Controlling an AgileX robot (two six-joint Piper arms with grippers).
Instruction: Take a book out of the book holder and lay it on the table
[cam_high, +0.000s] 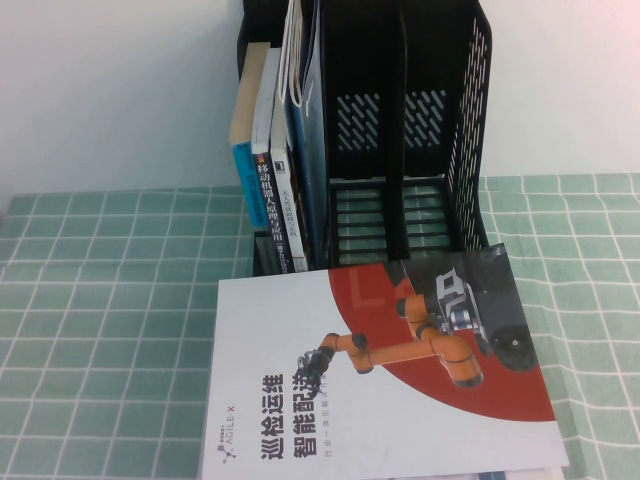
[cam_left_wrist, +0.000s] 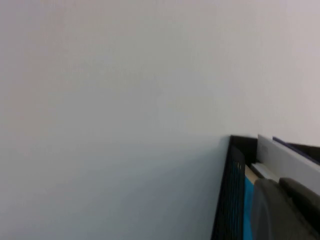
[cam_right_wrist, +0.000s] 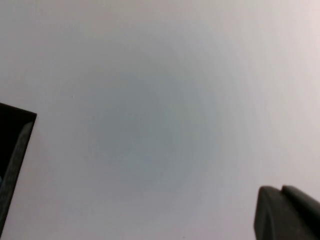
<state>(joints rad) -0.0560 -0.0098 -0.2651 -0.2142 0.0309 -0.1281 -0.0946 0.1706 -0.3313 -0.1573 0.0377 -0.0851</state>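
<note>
Book (cam_high: 305, 130) upright in holder (cam_high: 400, 140), left slot. White-red book (cam_high: 380, 380) flat on table (cam_high: 90, 300). Left gripper (cam_left_wrist: 287, 210) near holder's top; right gripper (cam_right_wrist: 287, 215) beside it; finger state: both closed. Pre-grasp; next needs reach toward book's top edge.

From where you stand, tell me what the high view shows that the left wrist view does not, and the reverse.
Only the high view shows the table, the white-and-red book lying flat on it, and the two bare right slots of the book holder. No arm appears there. Only the left wrist view shows part of the left hand, a dark shape at the frame's corner beside the holder's top; the right hand shows only in its own camera, facing the wall. Both views share the holder, the upright small books and the white wall.
</note>
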